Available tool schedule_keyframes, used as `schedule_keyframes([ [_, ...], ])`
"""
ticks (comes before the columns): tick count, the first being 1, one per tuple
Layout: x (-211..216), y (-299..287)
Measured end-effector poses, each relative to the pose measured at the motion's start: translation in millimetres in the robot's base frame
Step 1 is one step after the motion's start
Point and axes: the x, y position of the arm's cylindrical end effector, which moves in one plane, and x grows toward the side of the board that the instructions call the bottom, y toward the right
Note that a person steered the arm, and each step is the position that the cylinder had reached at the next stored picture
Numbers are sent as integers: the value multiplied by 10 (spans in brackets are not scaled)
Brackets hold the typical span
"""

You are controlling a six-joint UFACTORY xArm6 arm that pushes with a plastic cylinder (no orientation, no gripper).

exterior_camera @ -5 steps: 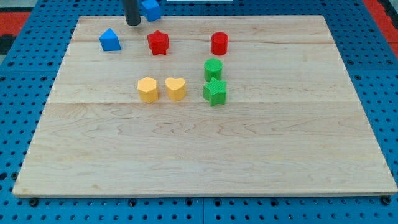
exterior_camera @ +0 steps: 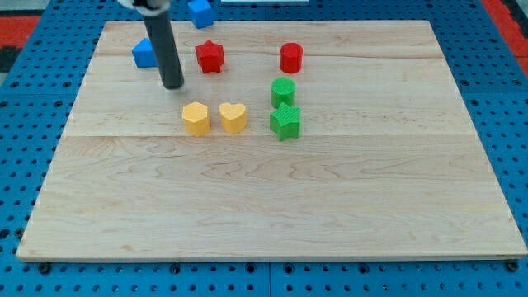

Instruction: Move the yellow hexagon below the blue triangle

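The yellow hexagon (exterior_camera: 195, 118) lies left of the board's middle, with a yellow heart (exterior_camera: 233, 117) just to its right. A blue block with a peaked top, likely the blue triangle (exterior_camera: 143, 53), sits near the top left, partly hidden by my rod. My tip (exterior_camera: 172, 84) rests on the board between that blue block and the yellow hexagon, above and left of the hexagon, apart from it.
A second blue block (exterior_camera: 200, 11) lies at the board's top edge. A red star (exterior_camera: 210, 56) and a red cylinder (exterior_camera: 291, 58) sit in the top row. A green cylinder (exterior_camera: 283, 91) and green star (exterior_camera: 285, 121) stand right of the heart.
My tip has moved down the view from the top edge to a spot just above and left of the yellow hexagon. No block has moved.
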Motion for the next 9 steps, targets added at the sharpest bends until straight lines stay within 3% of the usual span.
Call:
schedule_keyframes([
  [1,48,556],
  [3,731,516],
  [8,441,54],
  [9,362,243],
])
